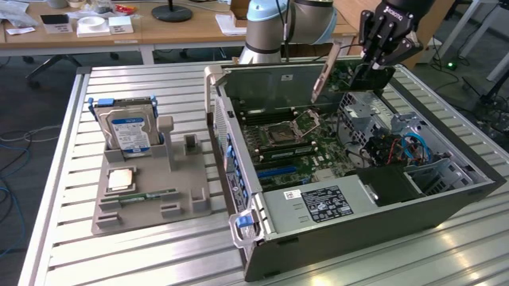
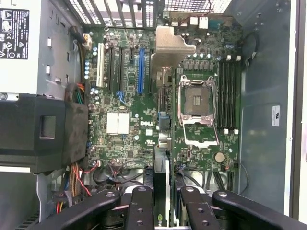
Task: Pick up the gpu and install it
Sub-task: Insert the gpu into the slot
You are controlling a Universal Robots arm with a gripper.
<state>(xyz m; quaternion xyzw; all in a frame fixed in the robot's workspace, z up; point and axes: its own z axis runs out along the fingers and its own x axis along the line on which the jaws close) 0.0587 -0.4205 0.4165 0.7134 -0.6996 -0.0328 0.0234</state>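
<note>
The fingers are clamped on the gpu, which hangs in the air over the open computer case, clear of the motherboard and at the case's far end in the exterior view. The card stands on edge, its flat faces upright. Seen from the wrist, the gpu shows as a narrow strip between the two inner fingers, gripped at one end. Its long axis runs away from the fingers toward the slotted rear wall of the case, and its silver mounting bracket is at that far end. That axis lies parallel to the expansion slots, just beside the blue slot and between it and the open processor socket. In the exterior view the bracket shows as a pale slanted strip on the exterior view's left of the fingers. The case lies on its side on the slatted metal worktop. Well apart, toward the exterior view's left, a grey tray carries an upright hard drive and a slim green memory stick.
</note>
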